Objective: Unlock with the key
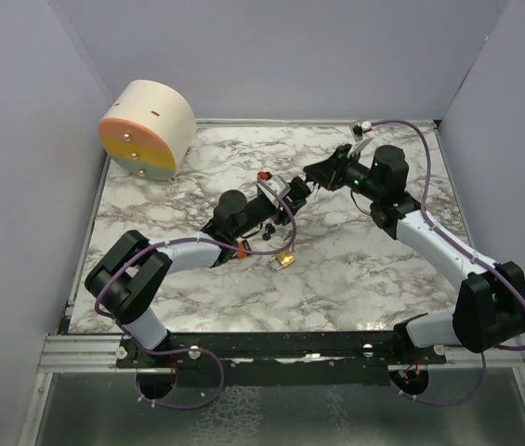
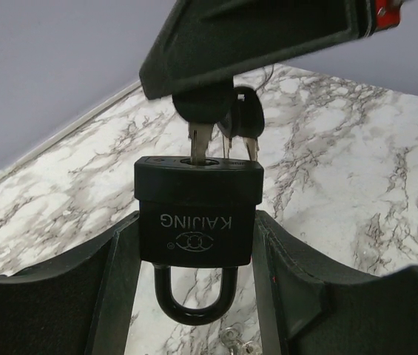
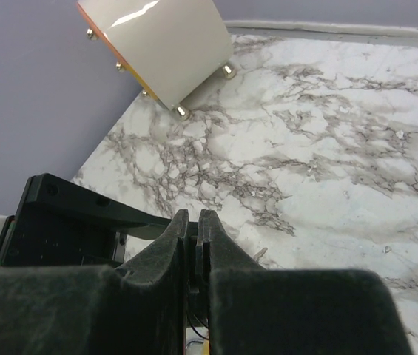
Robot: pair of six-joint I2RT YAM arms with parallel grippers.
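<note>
Clamping the padlock (image 2: 196, 203) by its two sides, the left gripper (image 2: 195, 222) holds it above the tabletop (image 2: 356, 163), its fingers (image 2: 116, 288) pressed flat against the black body. The padlock is upside down in the left wrist view: the brand lettering reads inverted, the shackle (image 2: 194, 303) hangs below the body with both legs seated, and the keyhole face points up. A key (image 2: 200, 144) stands blade-down in that keyhole, partly sunk in. Its head is pinched in the right gripper (image 3: 192, 225), whose jaws are drawn together with only a thin slit between them in the right wrist view. Spare keys (image 2: 244, 129) dangle just beside the inserted one, their tips near the top of the padlock but outside the slot. From above, the two grippers meet nose to nose over the middle of the tabletop, the left arm reaching in from the lower left and the right arm from the right. On the marble surface, a little nearer the arm bases, lies a small brass thing (image 1: 283, 260), apart from both grippers; what it is I cannot tell. At the far left corner a cream drum (image 1: 150, 125) with an orange and yellow face sits by the wall (image 1: 20, 186), well apart from the padlock.
</note>
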